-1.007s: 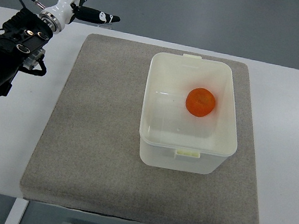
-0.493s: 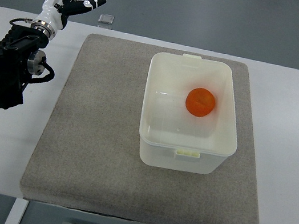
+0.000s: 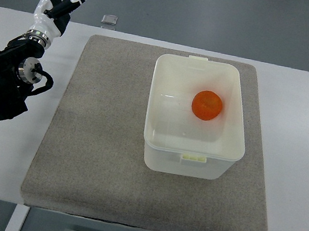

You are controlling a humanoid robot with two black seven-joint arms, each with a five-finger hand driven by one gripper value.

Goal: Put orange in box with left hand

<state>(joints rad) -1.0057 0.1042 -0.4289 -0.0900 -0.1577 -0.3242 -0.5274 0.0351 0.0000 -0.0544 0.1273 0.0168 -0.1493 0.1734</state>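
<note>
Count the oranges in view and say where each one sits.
1. The orange lies inside the white box, toward its far right part, on the grey mat. Nothing appears hidden; the left hand is open and holds nothing.

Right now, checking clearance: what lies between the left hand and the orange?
In the top view: bare grey mat, then the white box wall; left hand open, orange inside.

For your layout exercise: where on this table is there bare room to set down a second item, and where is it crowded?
Bare: the grey mat left of the white box, the mat strip in front of the box, and the white table right of the mat. Crowded: the table's left edge, under the left hand and its arm. The box holds the orange.
</note>
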